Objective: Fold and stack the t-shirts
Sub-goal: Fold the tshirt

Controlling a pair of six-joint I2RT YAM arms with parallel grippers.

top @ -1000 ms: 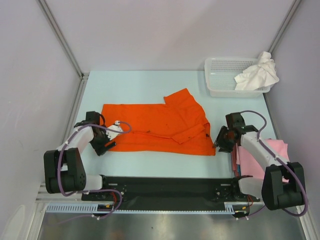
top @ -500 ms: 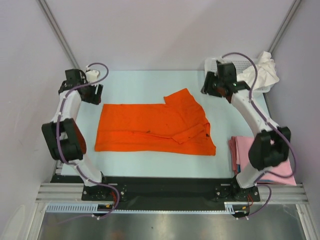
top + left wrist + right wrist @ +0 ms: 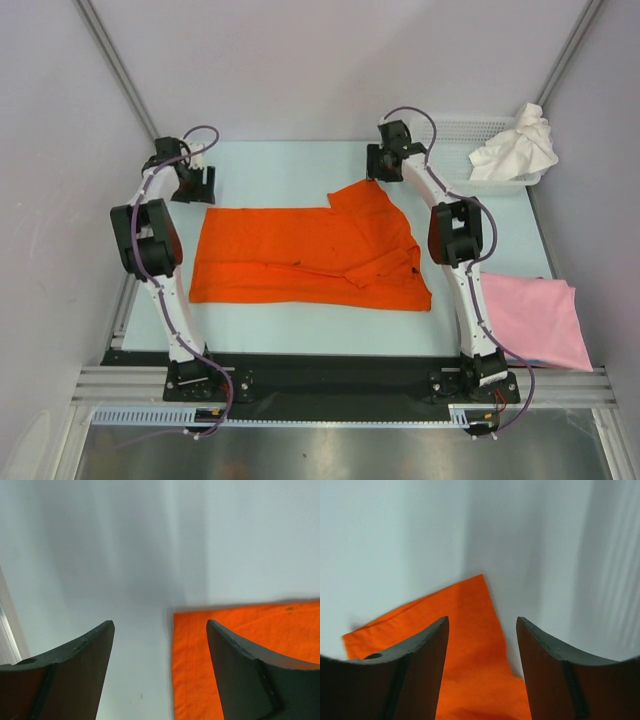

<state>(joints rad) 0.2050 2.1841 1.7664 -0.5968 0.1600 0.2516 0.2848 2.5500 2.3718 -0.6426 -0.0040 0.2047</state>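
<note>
From above, the orange t-shirt (image 3: 310, 255) lies spread across the middle of the pale desk (image 3: 280, 165). It is mostly flat. A flap is folded over on its right half, and a pointed piece juts toward the upper right.

Both arms reach far across the desk. The left gripper (image 3: 195, 188) hovers at the upper left of the frame, just beside the shirt's upper-left corner but off the cloth. In its own wrist view the left gripper (image 3: 160, 630) has its fingers spread wide with nothing between them. Bare desk fills most of the gap, and the shirt's corner (image 3: 250, 622) shows at lower right.

The right gripper (image 3: 380, 168) sits at upper centre, right at the tip of the jutting piece. Its wrist view shows the right gripper (image 3: 482, 622) also parted and pinching nothing. The orange point (image 3: 475, 660) runs up between the two dark fingers, underneath them. I cannot tell whether the fingertips touch the fabric.

In the upper right corner stands a white lattice basket (image 3: 450, 130). A crumpled white t-shirt (image 3: 515, 145) is heaped over its right end and spills past the rim. At the lower right of the frame a pink t-shirt (image 3: 530, 320) lies folded flat on the desk, just beside the right arm and well apart from the orange one. I cannot tell whether it is one piece or several.
</note>
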